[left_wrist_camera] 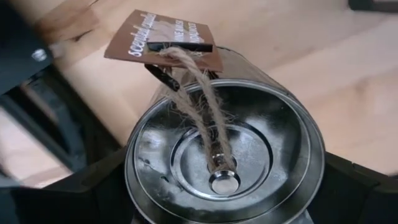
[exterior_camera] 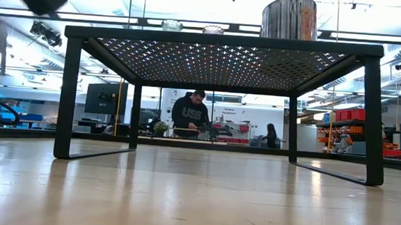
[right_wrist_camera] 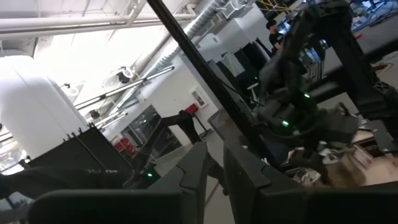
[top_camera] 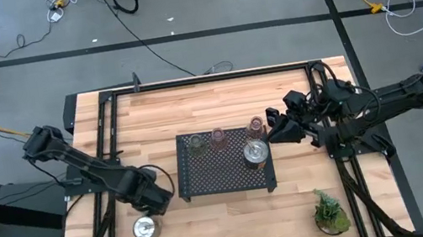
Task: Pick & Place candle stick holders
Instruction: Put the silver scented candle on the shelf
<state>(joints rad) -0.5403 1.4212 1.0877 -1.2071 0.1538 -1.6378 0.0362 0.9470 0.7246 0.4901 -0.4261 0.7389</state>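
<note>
My left gripper (top_camera: 155, 200) points down at the table's front left. In the left wrist view a shiny silver candle stick holder (left_wrist_camera: 224, 155) with a brown tag on twine (left_wrist_camera: 165, 37) sits between its fingers. In the high view the gripper hides it. A second silver holder (top_camera: 145, 228) stands on the table just nearer the front edge. A third (top_camera: 256, 152) stands on the black perforated tray (top_camera: 230, 182), and three glass cups (top_camera: 220, 137) line the tray's far edge. My right gripper (top_camera: 274, 125) hovers shut, right of the tray. My left gripper has the silver holder's round outer wall (left_wrist_camera: 134, 186) between its two fingers (left_wrist_camera: 93, 196), one on each side. The fingers come from above, pointing down. The holder is upright with its closed top toward the wrist. Its base is hidden, so lifted or standing does not show.
A small green potted plant (top_camera: 329, 212) stands at the front right. Black frame rails (top_camera: 104, 135) run along the table's left and right sides. The tray stands on legs (exterior_camera: 67, 97) above the wood. People (exterior_camera: 190, 112) work in the room behind.
</note>
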